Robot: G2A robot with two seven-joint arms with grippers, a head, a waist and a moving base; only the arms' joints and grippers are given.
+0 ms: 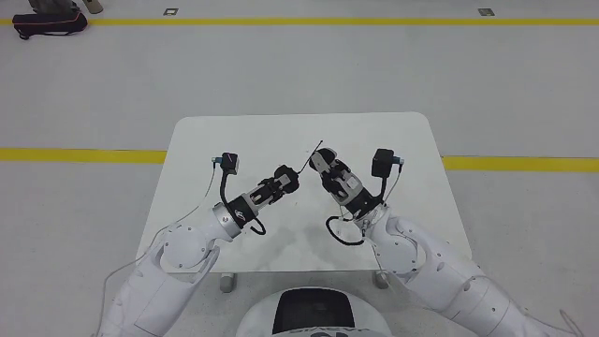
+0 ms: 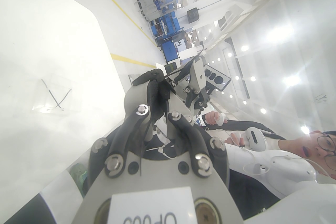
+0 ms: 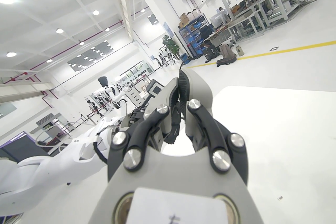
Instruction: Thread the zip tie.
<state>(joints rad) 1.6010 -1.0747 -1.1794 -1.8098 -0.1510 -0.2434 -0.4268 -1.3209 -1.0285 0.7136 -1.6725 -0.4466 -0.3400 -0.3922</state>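
From where I stand the table (image 1: 393, 140) top looks smooth, white and faintly glossy, the left gripper (image 1: 288, 180) and right gripper (image 1: 321, 159) wear matt grey plastic shells with black links, bright polished metal pins and ribbed black pads (image 3: 182, 83), and the zip tie (image 1: 316, 147) is thin black plastic.

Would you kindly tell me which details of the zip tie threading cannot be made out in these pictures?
Top view: the zip tie is a hair-thin strand at the right gripper; its head is too small to find.
Left wrist view: the left gripper is shut; its own fingers hide whether it pinches anything.
Left wrist view: glare washes out the clear bag; its contents cannot be counted.
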